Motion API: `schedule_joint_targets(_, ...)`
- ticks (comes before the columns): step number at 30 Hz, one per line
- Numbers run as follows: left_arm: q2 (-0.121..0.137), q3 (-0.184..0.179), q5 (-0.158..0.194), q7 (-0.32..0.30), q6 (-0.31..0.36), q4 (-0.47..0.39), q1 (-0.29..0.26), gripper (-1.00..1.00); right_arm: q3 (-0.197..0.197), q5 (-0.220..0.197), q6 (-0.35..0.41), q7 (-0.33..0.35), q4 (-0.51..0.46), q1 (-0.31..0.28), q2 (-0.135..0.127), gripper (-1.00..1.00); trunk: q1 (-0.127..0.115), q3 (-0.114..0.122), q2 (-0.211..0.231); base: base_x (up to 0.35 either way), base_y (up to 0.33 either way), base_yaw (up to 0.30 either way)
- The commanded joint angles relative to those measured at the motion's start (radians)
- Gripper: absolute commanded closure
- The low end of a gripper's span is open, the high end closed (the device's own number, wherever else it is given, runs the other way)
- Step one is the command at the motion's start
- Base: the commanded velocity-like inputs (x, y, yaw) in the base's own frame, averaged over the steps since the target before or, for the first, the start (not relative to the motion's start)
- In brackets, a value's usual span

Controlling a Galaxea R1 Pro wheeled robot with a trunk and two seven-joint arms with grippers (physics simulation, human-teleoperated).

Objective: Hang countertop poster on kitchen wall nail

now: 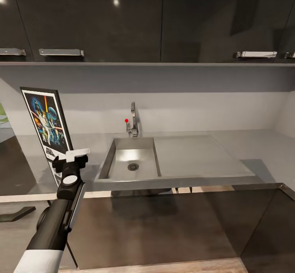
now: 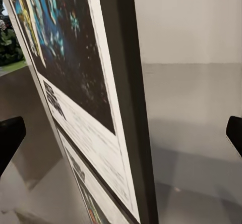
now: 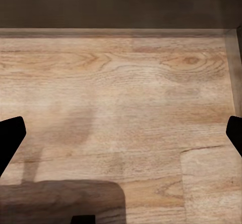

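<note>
1. At the lower left of the head view, the left arm rises from the bottom edge, ending in the left gripper [image 1: 77,155] with its white fingertip piece against the poster's lower edge.
2. In the left wrist view the left gripper [image 2: 121,133] has its jaws spread wide, one dark fingertip at each side edge, and the poster [image 2: 96,98] stands between them; neither fingertip touches it, so the gripper is released.
3. The right gripper [image 3: 121,133] also stands wide apart, holding nothing, over a light wood plank floor [image 3: 131,93] with a dark cabinet base along the top of that frame.
4. The poster [image 1: 46,121] stands upright at the left of the head view, on the kitchen countertop [image 1: 229,150], tilted a little back toward the wall. It has a thin black frame, a white border and dark blue artwork with figures and a bright orange streak; its lower part is hidden behind the gripper.
5. Mid-frame, a steel sink [image 1: 131,158] with drainer is inset in the pale grey worktop.
6. Behind it a chrome tap [image 1: 133,121] rises against the grey backsplash.
7. Across the top run dark glossy cabinets [image 1: 102,14] with steel handles.
</note>
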Motion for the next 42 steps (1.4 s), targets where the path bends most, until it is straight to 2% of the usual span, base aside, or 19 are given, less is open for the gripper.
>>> schedule_joint_targets(1,0.0,0.001,-0.011,-0.001,0.009,0.001,-0.007,-1.0,0.0,0.001,-0.003,0.0,0.001,-0.001,0.0,-1.0,0.0,-0.001,-0.001,0.0,0.0,0.0)
schedule_joint_targets(10,-0.001,0.001,-0.013,0.003,0.011,0.022,-0.032,-1.0,0.0,0.001,-0.003,0.0,0.001,-0.001,0.0,-1.0,0.0,-0.001,-0.001,0.0,0.0,0.0)
schedule_joint_targets(16,-0.001,0.001,-0.021,0.044,0.012,0.061,-0.058,-1.0,0.0,0.001,-0.003,0.0,0.001,-0.001,0.0,-1.0,0.0,-0.001,-0.001,0.0,0.0,0.0)
schedule_joint_targets(24,0.001,0.001,-0.024,0.052,0.01,0.072,-0.061,-1.0,0.0,0.001,-0.003,0.0,0.001,-0.001,0.0,-1.0,0.0,-0.001,-0.001,0.0,0.0,0.0)
schedule_joint_targets(32,0.006,0.009,-0.056,0.053,0.004,0.069,-0.062,-1.0,0.0,0.001,-0.003,0.0,0.001,-0.001,0.0,-1.0,0.0,-0.001,-0.001,0.0,0.0,0.0)
schedule_joint_targets(42,0.006,0.011,-0.059,0.054,0.003,0.063,-0.062,-1.0,0.0,0.001,-0.003,0.0,0.001,-0.001,0.0,-1.0,0.0,-0.001,-0.001,0.019,0.0,0.0)
